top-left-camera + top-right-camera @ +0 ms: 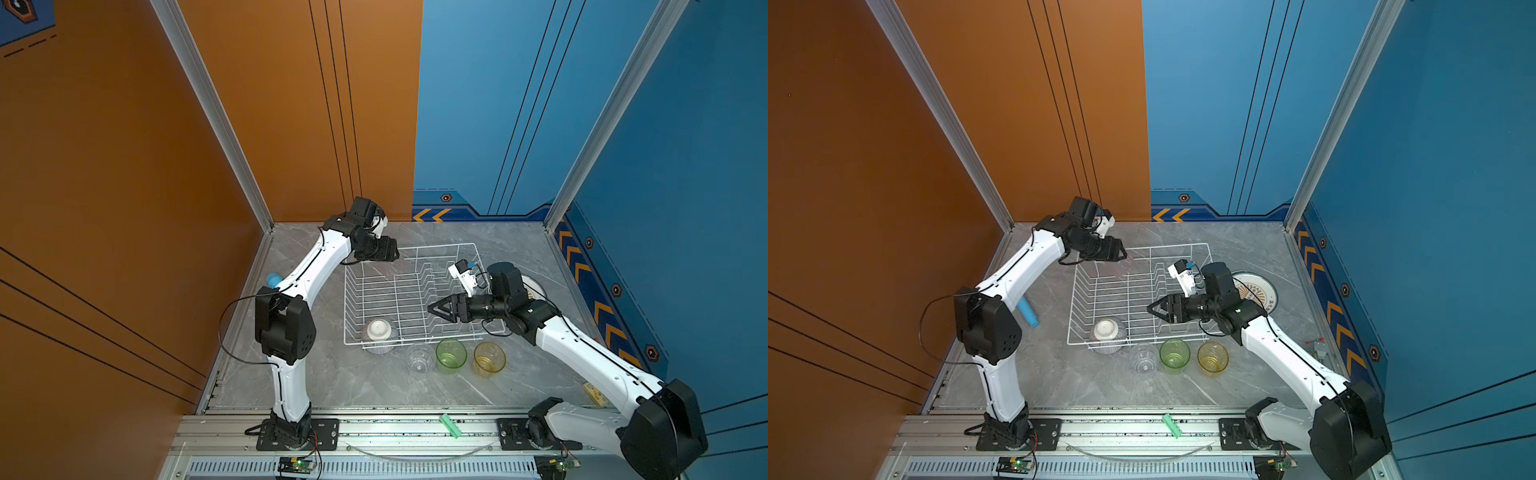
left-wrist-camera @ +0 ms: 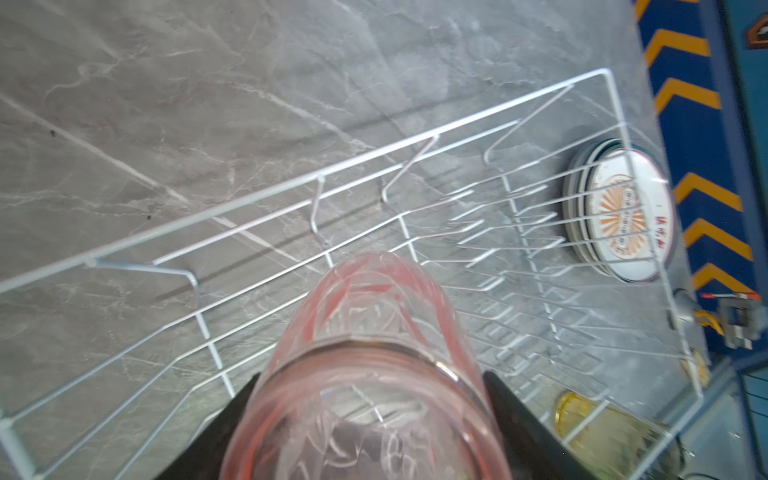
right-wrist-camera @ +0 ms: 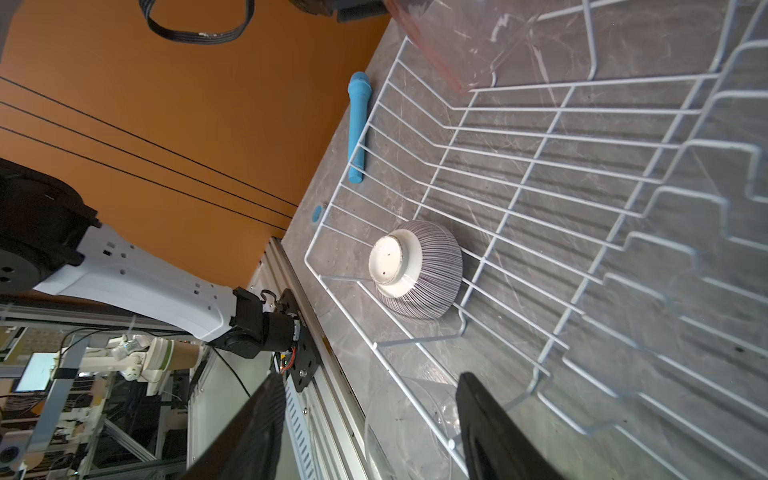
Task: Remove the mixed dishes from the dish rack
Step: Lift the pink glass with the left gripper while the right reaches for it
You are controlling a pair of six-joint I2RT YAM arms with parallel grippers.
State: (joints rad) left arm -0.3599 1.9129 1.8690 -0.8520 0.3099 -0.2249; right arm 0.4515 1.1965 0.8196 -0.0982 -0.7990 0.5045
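The pink tumbler (image 2: 365, 316) is grasped by the left fingers (image 2: 519, 419) over the upper-left part of the rack (image 1: 436, 247) in a top view; its lift-out is judged under way. Next, it is to be carried clear and set on the bench (image 1: 374, 386) by the green tumbler (image 1: 451, 353). The right fingers (image 3: 486, 424) are spread and empty. The bowl (image 1: 380, 330) lies upturned in the rack, lower left.

Top views look steeply down; both wrist cameras closely share the dish rack (image 2: 316, 178).

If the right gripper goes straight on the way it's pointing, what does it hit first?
Probably the upside-down striped bowl in the rack, centred ahead of the right gripper in its wrist view; depth is unclear.
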